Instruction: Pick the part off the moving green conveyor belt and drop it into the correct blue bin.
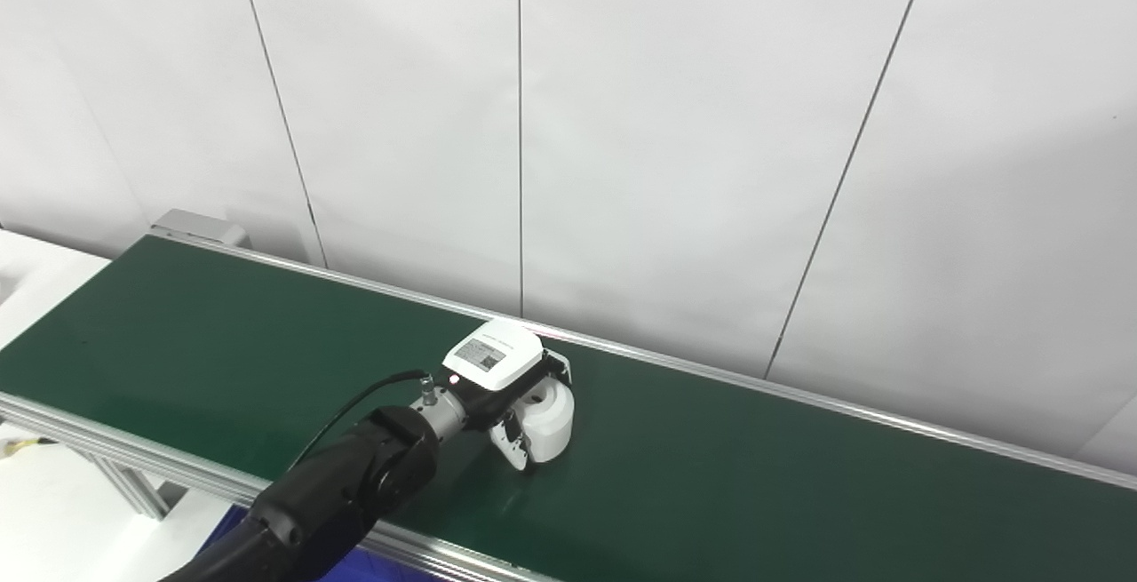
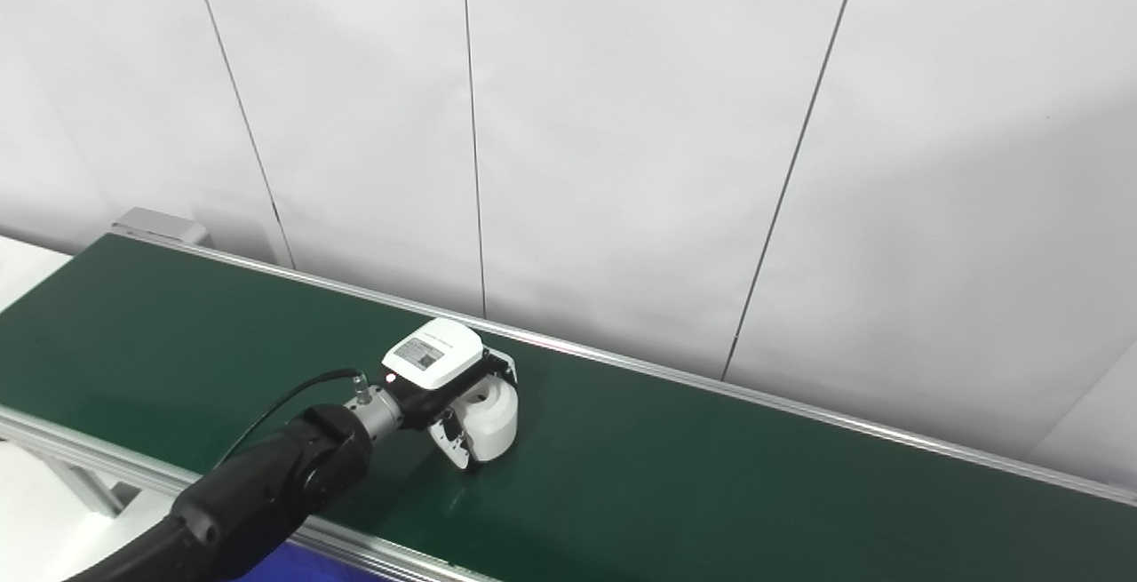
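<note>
A white cylindrical part (image 1: 549, 418) stands on the green conveyor belt (image 1: 222, 360) near its middle. My left hand (image 1: 508, 386) reaches over the belt's near rail and wraps around the part, thumb on the near side and fingers on the far side. Its white back cover leaves much of the part's top in view. In the right eye view the same part (image 2: 493, 416) sits inside the left hand (image 2: 449, 385). The right hand is out of sight. A sliver of blue bin (image 1: 355, 564) shows under the near rail.
Aluminium rails (image 1: 799, 395) run along both long sides of the belt. A white panelled wall (image 1: 622, 120) stands right behind the far rail. A white surface (image 1: 35, 271) lies at the left end, with a metal frame leg (image 1: 133, 484) below the belt.
</note>
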